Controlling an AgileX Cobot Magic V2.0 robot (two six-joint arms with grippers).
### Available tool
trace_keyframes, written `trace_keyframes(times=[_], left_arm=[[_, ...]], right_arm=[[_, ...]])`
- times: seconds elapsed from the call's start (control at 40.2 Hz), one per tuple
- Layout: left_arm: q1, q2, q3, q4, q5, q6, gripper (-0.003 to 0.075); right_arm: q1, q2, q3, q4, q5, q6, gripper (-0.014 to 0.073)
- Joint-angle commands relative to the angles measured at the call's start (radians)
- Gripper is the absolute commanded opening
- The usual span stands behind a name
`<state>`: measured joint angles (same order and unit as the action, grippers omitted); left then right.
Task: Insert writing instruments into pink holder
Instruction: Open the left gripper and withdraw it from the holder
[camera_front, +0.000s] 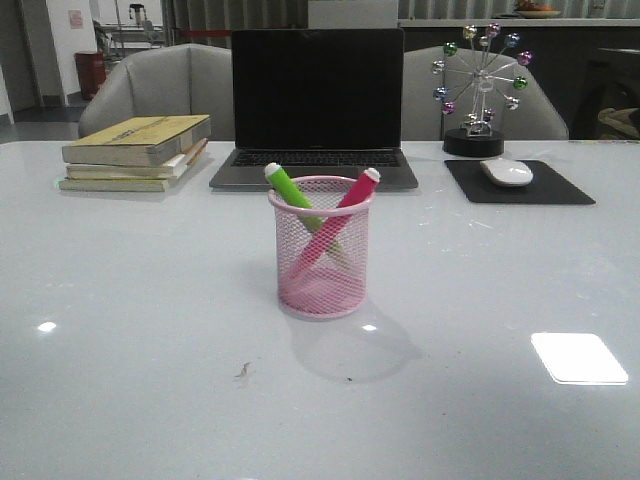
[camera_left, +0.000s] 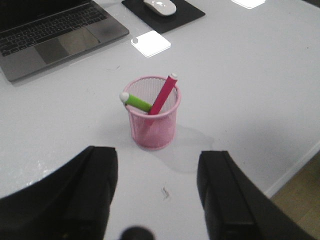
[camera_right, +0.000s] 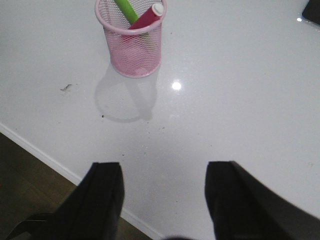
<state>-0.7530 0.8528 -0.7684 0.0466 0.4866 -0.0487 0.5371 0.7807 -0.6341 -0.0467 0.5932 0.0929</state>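
- You had the pink holder (camera_front: 321, 262) standing upright on the white table (camera_front: 120, 300), in the middle of it and in front of the laptop (camera_front: 316, 105).
- Both markers were already inside it: the lime green marker (camera_front: 293, 190) leaned toward the robot's left with its white tip above the rim, and the hot pink marker (camera_front: 340, 215) leaned toward the right, its white tip resting at the rim's right side. The two crossed inside the mesh.
- In the left wrist view, your left gripper (camera_left: 157, 187) was spread wide and held nothing; its two dark fingers (camera_left: 87, 187) stood apart above the bare table, with the holder (camera_left: 152, 125) between and beyond them, not touching.
- In the right wrist view, your right gripper (camera_right: 162, 200) was likewise wide apart and empty, hanging near the table's edge, well apart from the holder (camera_right: 132, 47).
- Neither arm showed in the front view.
- Around the work area you had a stack of books (camera_front: 135, 152) at the far left, a white mouse (camera_front: 507, 172) on a black mouse pad (camera_front: 520, 185) at the far right, and a small ferris-wheel ornament (camera_front: 480, 85) behind the pad.
- A small dark speck (camera_front: 243, 371) lay on the table in front of the holder.
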Motion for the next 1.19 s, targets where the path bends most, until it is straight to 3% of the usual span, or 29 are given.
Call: trace_keyframes(times=[0.0,0.124,0.249,0.274,0.373,0.448,1.02,1.169], left_arm=[[-0.009,-0.117,0.054,-0.001,-0.061,-0.012,0.0424],[-0.009,-0.261,0.180,0.007,-0.060,-0.012,0.0424],[-0.009,-0.282,0.222,0.014,-0.052,-0.012,0.0404],[-0.009,-0.282,0.222,0.014,-0.050,-0.012,0.0373],[-0.009,-0.282,0.222,0.014,-0.049,-0.012,0.0188],[-0.009,-0.282,0.222,0.014,-0.049,-0.012,0.0099],[-0.019,-0.286,0.222,0.016,-0.049,-0.012,0.0091],[0.094,-0.333,0.254,0.102,-0.073,-0.012,0.0091]], right_arm=[[0.000,-0.009,-0.028,-0.010,-0.063,-0.005,0.0479],[0.000,-0.009,-0.028,-0.010,-0.062,-0.005,0.0479],[0.000,-0.006,-0.028,-0.021,-0.062,-0.006,0.0459],[0.000,-0.005,-0.028,-0.021,-0.062,-0.006,0.0426],[0.000,-0.005,-0.028,-0.022,-0.062,-0.006,0.0144],[0.000,-0.005,-0.028,-0.021,-0.062,-0.006,0.0017],[0.000,-0.005,-0.028,-0.021,-0.062,-0.005,0.0028],[0.000,-0.005,-0.028,-0.021,-0.062,-0.005,0.0028]])
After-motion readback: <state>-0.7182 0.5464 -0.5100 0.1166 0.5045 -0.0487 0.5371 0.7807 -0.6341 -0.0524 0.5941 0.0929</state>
